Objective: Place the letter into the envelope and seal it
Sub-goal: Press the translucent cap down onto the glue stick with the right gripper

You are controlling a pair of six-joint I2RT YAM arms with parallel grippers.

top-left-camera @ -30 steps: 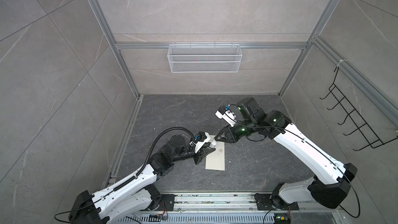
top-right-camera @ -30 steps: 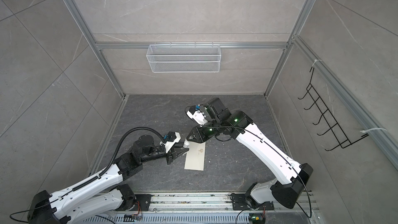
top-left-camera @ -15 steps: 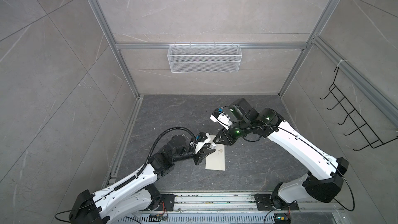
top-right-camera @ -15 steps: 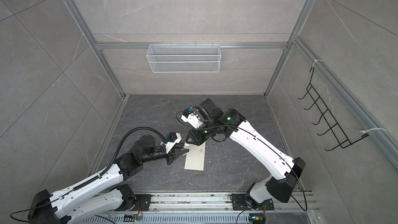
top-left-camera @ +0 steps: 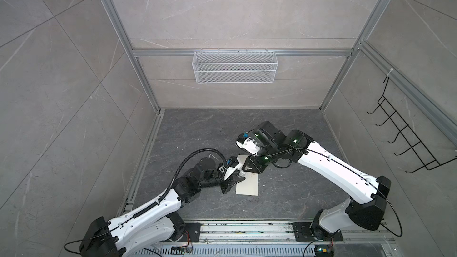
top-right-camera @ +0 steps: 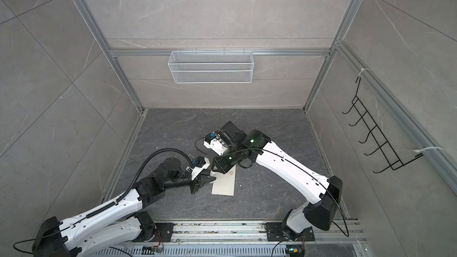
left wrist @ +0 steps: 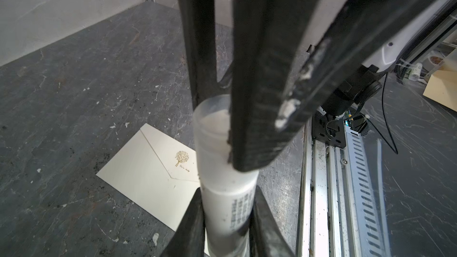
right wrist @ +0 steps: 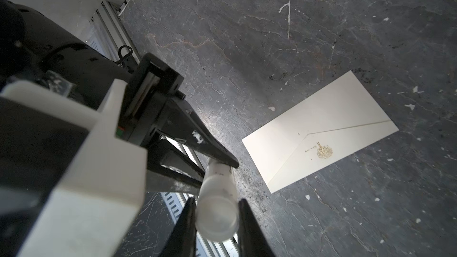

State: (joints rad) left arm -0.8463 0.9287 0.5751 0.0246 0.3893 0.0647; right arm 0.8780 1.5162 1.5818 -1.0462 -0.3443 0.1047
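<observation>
The cream-white envelope [top-left-camera: 248, 185] [top-right-camera: 223, 184] lies flat on the dark floor, its flap down and a gold tree emblem [right wrist: 324, 152] near the flap's tip. The letter is out of view. Just above the envelope's left edge, both grippers meet on a white glue stick [top-left-camera: 242, 173] [left wrist: 227, 213]. My left gripper [left wrist: 227, 194] [top-left-camera: 238, 180] is shut on the tube's printed body. My right gripper [right wrist: 217, 201] [top-left-camera: 248, 168] is shut on the translucent cap [right wrist: 217, 216] [left wrist: 212, 124] at the tube's other end.
A white wire basket [top-left-camera: 235, 70] hangs on the back wall and a black hook rack [top-left-camera: 408, 139] on the right wall. An aluminium rail [top-left-camera: 247, 228] runs along the floor's front edge. White flecks dot the floor [right wrist: 346, 33].
My right gripper has swung down and leftward onto the end of the glue stick. The left gripper and the tube have shifted slightly toward the front; the envelope has stayed where it was.
</observation>
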